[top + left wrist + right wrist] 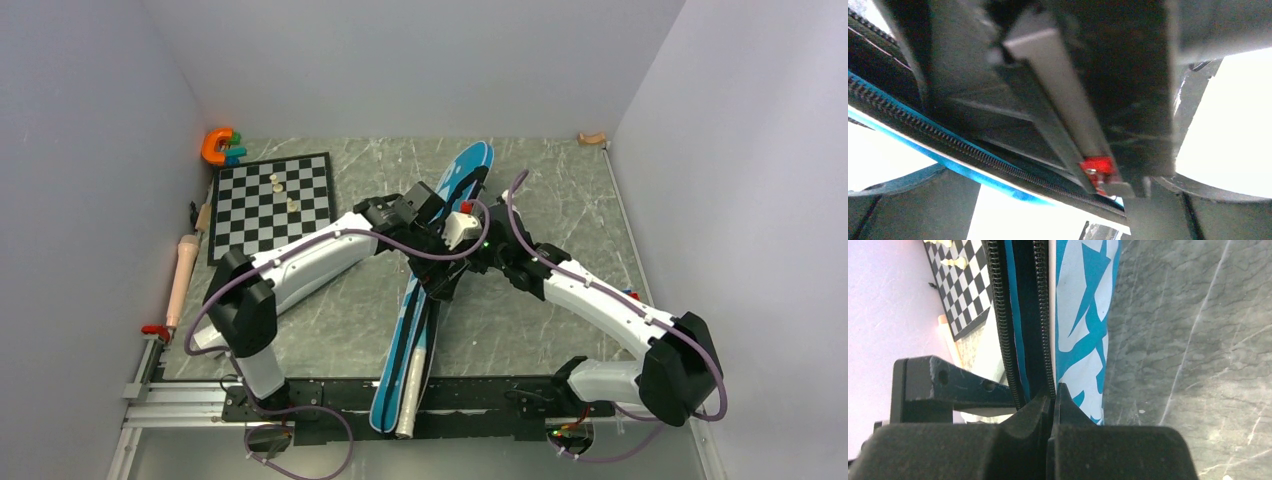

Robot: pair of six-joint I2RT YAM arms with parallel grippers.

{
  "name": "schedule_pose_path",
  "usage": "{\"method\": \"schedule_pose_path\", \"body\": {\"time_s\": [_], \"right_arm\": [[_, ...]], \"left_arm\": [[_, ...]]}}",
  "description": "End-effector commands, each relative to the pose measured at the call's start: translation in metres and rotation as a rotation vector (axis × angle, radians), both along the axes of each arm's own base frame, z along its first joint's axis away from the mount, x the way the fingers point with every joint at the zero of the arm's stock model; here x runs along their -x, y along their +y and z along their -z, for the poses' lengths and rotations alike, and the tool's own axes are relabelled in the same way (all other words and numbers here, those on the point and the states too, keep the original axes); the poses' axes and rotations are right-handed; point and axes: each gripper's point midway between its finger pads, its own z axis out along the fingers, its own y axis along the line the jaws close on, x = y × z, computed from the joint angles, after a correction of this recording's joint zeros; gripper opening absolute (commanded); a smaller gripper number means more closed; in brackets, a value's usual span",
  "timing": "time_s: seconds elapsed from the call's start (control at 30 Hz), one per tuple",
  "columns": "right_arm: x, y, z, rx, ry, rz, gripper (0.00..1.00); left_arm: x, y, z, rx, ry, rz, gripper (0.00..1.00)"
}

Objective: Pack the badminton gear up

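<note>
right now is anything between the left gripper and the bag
Partly. The open left gripper is close over the bag, and the zipper shows bare. But the right gripper, shut on the zipper edge, sits beside it, and what looks like its wrist fills much of the left wrist view.

The bag lies slantwise across the middle of the tabletop, from far centre to the near edge. The tube lies along its near end. Both arms meet above the bag's middle and block any crossing there. The left arm spans the ground between the chessboard and the bag. The right arm covers the near right. Bare tabletop lies far right of the bag, up to the right wall, and in the near-left wedge between left arm and bag. A rolling pin lines the left wall.
</note>
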Motion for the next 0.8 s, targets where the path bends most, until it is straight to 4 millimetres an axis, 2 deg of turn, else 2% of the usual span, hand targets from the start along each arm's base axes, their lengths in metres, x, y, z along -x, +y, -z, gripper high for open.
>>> {"method": "schedule_pose_path", "body": {"time_s": [0.0,0.07,0.2,0.23,0.4,0.43,0.5,0.63,0.77], "right_arm": [[-0.02,0.024,-0.083,-0.188,-0.166,0.047,0.0],[-0.021,0.023,-0.088,-0.205,-0.17,0.064,0.0],[-0.018,0.02,-0.092,-0.216,-0.166,0.079,0.0],[-0.017,0.018,-0.089,-0.212,-0.16,0.087,0.0],[-0.013,0.01,-0.081,-0.21,-0.146,0.114,0.0],[-0.013,0.009,-0.081,-0.211,-0.146,0.117,0.0],[-0.012,0.007,-0.083,-0.214,-0.153,0.115,0.0],[-0.008,0.001,-0.086,-0.212,-0.171,0.111,0.01],[-0.004,-0.016,-0.089,-0.203,-0.19,0.132,0.11]], "left_arm": [[0.007,-0.007,-0.013,0.033,-0.104,0.011,0.99],[0.007,-0.004,-0.009,0.023,-0.113,0.016,0.96],[0.004,0.001,-0.007,0.004,-0.136,0.01,0.57],[0.003,0.002,-0.008,0.003,-0.142,0.011,0.51],[0.003,0.007,-0.012,0.006,-0.17,0.007,0.33],[0.003,0.008,-0.013,0.01,-0.173,0.009,0.25],[0.004,0.009,-0.012,0.007,-0.172,0.01,0.0],[0.002,0.01,-0.018,0.017,-0.173,0.007,0.0],[-0.003,0.011,-0.025,0.032,-0.181,-0.004,0.0]]}}
